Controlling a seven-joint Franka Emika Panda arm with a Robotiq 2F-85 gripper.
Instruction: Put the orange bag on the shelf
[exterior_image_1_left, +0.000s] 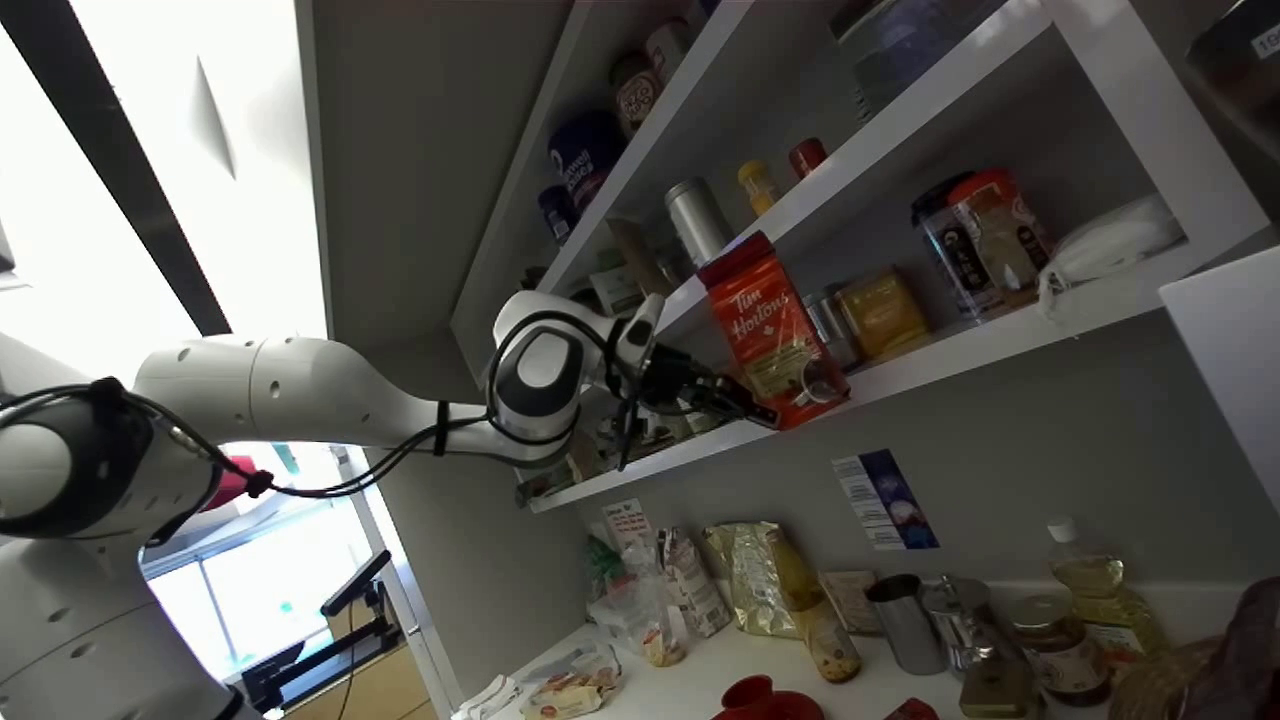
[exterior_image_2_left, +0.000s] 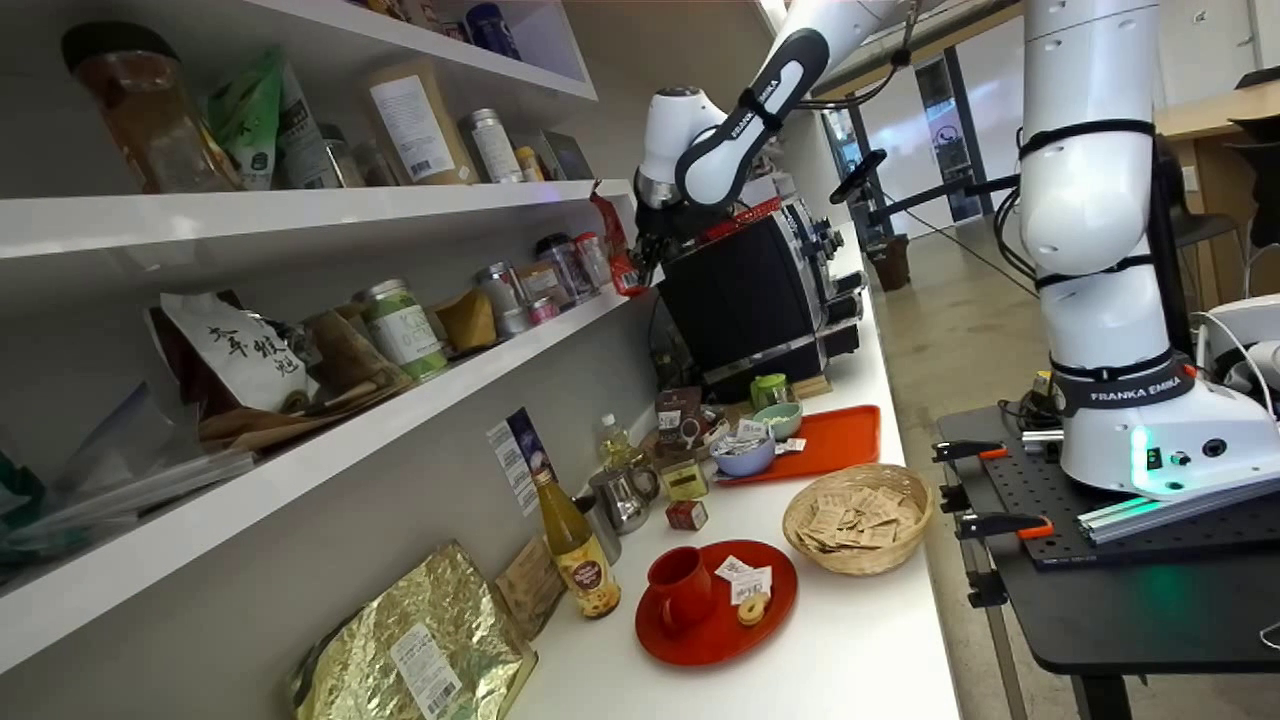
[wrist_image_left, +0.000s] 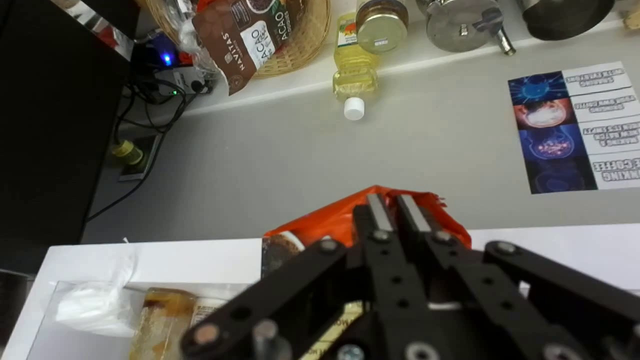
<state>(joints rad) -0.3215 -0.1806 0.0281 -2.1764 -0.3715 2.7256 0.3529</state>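
The orange bag (exterior_image_1_left: 765, 320) is a glossy red-orange Tim Hortons packet, roughly upright and slightly tilted. My gripper (exterior_image_1_left: 762, 410) is shut on its lower part. In an exterior view the bag (exterior_image_2_left: 614, 240) is edge-on at the far end of the shelf (exterior_image_2_left: 300, 470), with the gripper (exterior_image_2_left: 645, 268) beside it. Its base is at the height of the shelf's front edge (exterior_image_1_left: 1050, 322); I cannot tell whether they touch. In the wrist view the bag (wrist_image_left: 325, 220) shows around the nearly closed fingers (wrist_image_left: 392, 205), in front of the shelf (wrist_image_left: 200, 260); the arm hides the rest.
A glass jar with a yellow-brown filling (exterior_image_1_left: 880, 310), dark-lidded jars (exterior_image_1_left: 955, 250) and a white bag (exterior_image_1_left: 1115, 240) stand on the shelf. A higher tier (exterior_image_1_left: 900, 130) runs close above the bag's top. A black machine (exterior_image_2_left: 750, 300) stands close to the gripper.
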